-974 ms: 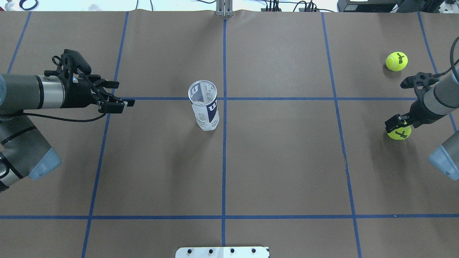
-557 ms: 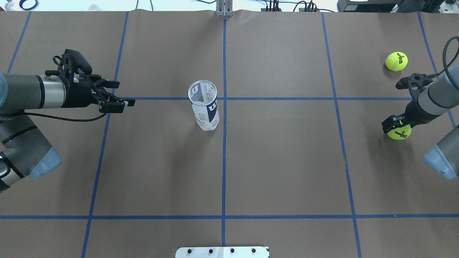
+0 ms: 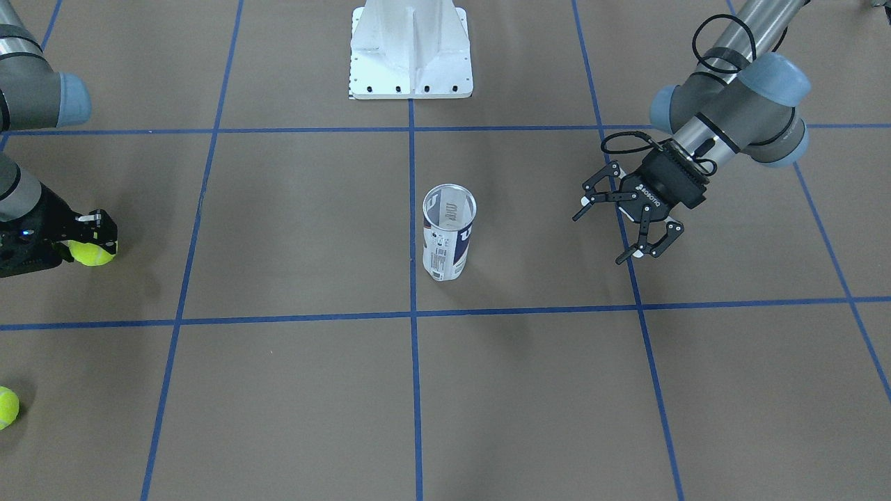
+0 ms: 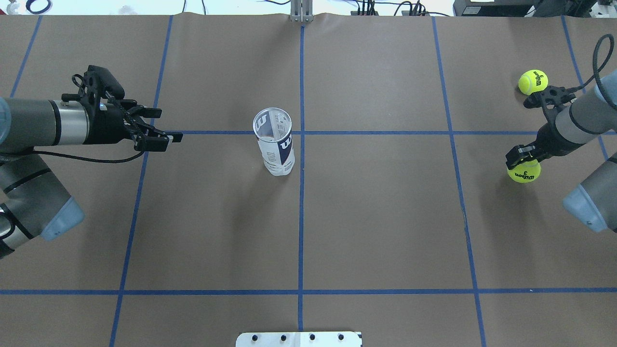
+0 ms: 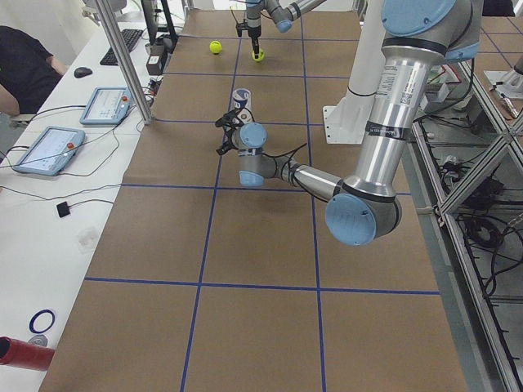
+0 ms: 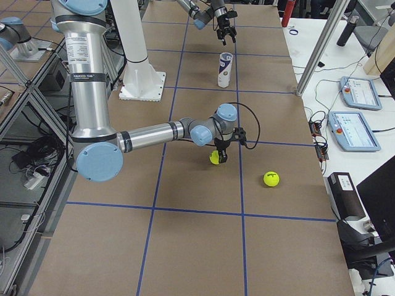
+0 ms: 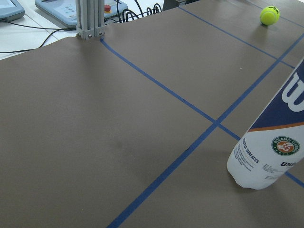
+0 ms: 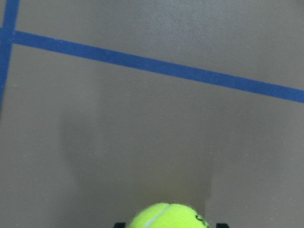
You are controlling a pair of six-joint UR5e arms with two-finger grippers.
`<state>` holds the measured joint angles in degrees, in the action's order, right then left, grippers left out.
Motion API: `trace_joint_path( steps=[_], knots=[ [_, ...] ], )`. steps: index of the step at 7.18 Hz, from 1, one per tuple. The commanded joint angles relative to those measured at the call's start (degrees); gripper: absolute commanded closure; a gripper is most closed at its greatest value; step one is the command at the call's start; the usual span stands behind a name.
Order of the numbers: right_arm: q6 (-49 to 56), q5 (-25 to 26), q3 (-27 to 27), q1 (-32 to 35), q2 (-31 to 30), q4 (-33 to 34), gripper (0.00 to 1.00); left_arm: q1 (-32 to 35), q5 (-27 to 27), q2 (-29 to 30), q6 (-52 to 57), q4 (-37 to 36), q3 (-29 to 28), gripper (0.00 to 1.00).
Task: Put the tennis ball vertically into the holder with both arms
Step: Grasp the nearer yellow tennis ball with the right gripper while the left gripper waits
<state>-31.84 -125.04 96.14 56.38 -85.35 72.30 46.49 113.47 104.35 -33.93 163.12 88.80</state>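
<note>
The holder [image 4: 273, 142] is a clear can with a white and navy label. It stands upright and open-topped near the table's middle, and also shows in the front view [image 3: 449, 233] and the left wrist view [image 7: 270, 152]. My left gripper [image 4: 166, 126] is open and empty. It slants down, well to the left of the holder, and points at it [image 3: 598, 240]. My right gripper [image 4: 519, 159] is shut on a yellow tennis ball [image 4: 524, 172] low over the table at the far right. The ball fills the bottom of the right wrist view [image 8: 168, 216].
A second tennis ball [image 4: 533, 82] lies on the table behind my right gripper. The white pedestal base [image 3: 411, 49] stands at the robot's side of the table. A metal post [image 4: 301, 12] stands at the far edge. Tablets [image 6: 358, 92] lie on the operators' bench.
My right gripper has moved left and slightly away from the robot, taking the tennis ball with it. The left gripper and the holder have hardly moved.
</note>
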Motion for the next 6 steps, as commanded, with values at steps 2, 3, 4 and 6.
trace_joint_path(
  steps=[2, 3, 4, 6],
  knots=[
    [-1.11, -4.42, 1.94, 3.73, 5.52, 3.02, 1.00, -0.96, 0.00, 0.51, 0.00, 0.00, -0.29, 0.01],
    [-2.94, -4.42, 1.86, 3.73, 7.89, 3.02, 1.00, -3.66, -0.35, 1.29, 0.35, 0.00, -0.38, 0.02],
    [-6.97, -4.51, 1.95, 3.73, 10.18, 3.02, 1.00, -6.39, -3.83, 2.08, 0.35, 0.26, -0.29, 0.02],
    [-9.98, -4.59, 3.00, 3.73, 11.95, 3.11, 1.00, -12.63, -15.59, 2.27, 0.18, 4.80, -0.29, 0.03]
  ],
)
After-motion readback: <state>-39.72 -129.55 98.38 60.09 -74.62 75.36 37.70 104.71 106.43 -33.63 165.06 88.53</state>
